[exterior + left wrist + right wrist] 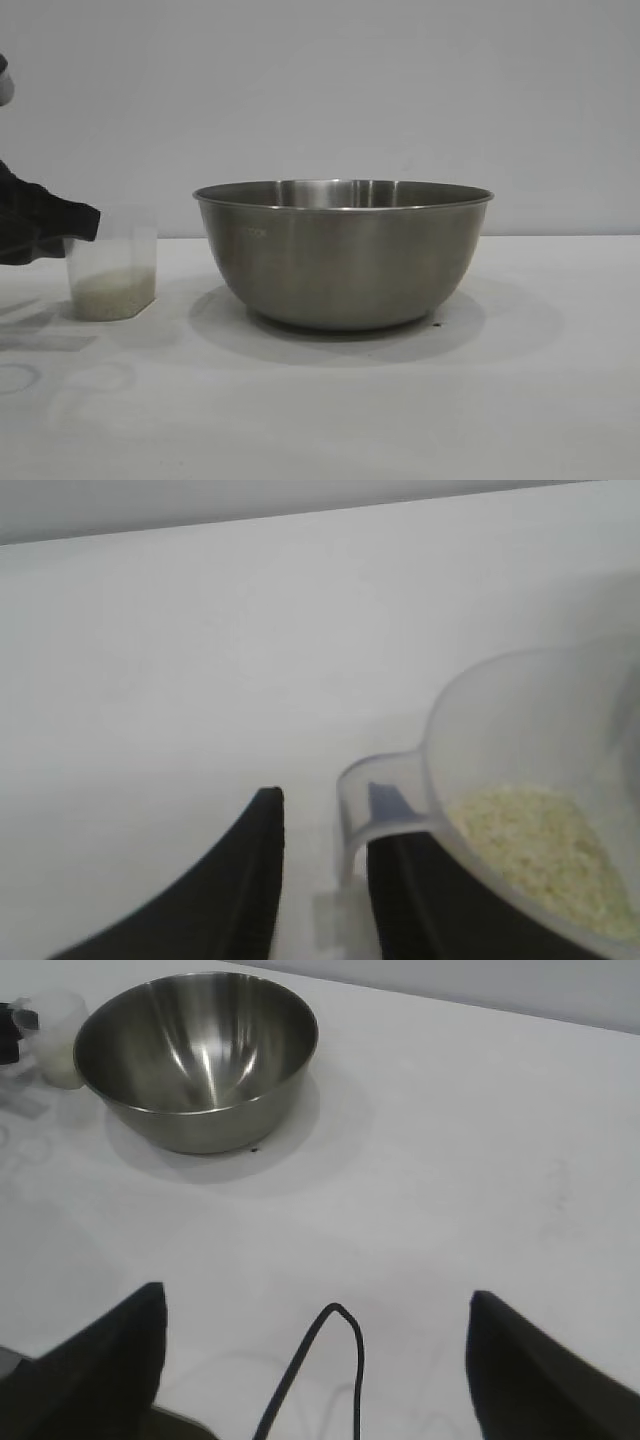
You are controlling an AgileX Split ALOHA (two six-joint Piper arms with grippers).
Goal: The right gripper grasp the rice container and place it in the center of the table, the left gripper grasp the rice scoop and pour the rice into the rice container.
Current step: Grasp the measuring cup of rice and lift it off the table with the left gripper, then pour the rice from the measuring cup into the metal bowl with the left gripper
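Note:
The rice container [343, 255], a wide steel bowl, stands empty at mid-table; it also shows in the right wrist view [200, 1060]. Left of it the rice scoop [112, 275] stands upright on the table [540, 400], with rice [110, 295] in its bottom. My left gripper [50, 225] reaches it from the left edge. In the left wrist view the left gripper [325, 805] straddles the scoop's handle [350, 810]. One finger sits inside the handle loop. A strip of table shows between the other finger and the handle. My right gripper [315, 1300] hangs wide open, well back from the bowl, holding nothing.
A thin black cable [340, 1350] loops between the right gripper's fingers. Bare white tabletop lies to the right of the bowl and in front of it. A plain wall stands behind.

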